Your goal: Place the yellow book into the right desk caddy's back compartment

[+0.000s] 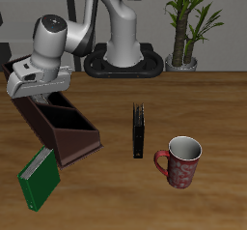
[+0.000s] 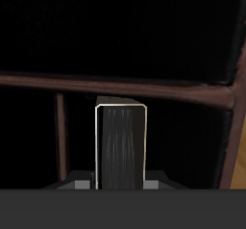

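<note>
Here the gripper [image 1: 41,87] sits over the right desk caddy [image 1: 60,128], fingers clamped on the yellow book [image 2: 120,144], held upright inside a dark compartment behind a divider bar; which one, can't tell. Green book [image 1: 39,179] leans against the caddy's front end; black book [image 1: 139,130] and red mug [image 1: 180,161] stand apart.

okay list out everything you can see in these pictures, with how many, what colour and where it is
Desk caddy: one, dark maroon-brown, under the gripper.
Book in the jaws: one, grey patterned edge showing, held inside one of the caddy's dark compartments.
Green book: one, leaning at the caddy's front end.
Black book: one, upright mid-table.
Mug: one, red patterned, beside the black book.
Potted plant: one, green, behind the table.
Table: one, brown wood.
Gripper: one, grey-white, above the caddy.
</note>
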### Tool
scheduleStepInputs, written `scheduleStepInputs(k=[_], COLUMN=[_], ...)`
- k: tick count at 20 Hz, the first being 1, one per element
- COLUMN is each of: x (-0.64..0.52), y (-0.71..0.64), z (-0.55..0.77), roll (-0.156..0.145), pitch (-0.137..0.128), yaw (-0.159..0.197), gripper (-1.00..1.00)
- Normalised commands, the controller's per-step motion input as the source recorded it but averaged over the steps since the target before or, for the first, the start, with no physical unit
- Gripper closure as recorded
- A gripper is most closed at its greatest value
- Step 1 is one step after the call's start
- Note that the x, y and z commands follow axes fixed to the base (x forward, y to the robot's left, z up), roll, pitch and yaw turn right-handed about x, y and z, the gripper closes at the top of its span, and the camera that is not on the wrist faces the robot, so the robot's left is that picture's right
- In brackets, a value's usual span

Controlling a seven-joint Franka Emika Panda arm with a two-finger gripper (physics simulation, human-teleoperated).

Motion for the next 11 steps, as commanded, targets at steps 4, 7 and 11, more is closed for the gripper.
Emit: scheduleStepInputs(k=[4, 7, 11], x=[-0.03, 0.01, 0.00], y=[-0.01, 0.04, 0.10], z=[0.03, 0.08, 0.06], roll=[-0.028, 0.001, 0.016], pitch=[-0.008, -0.007, -0.005], yaw=[-0.011, -0.006, -0.011], gripper=[-1.00, -1.00, -1.00])
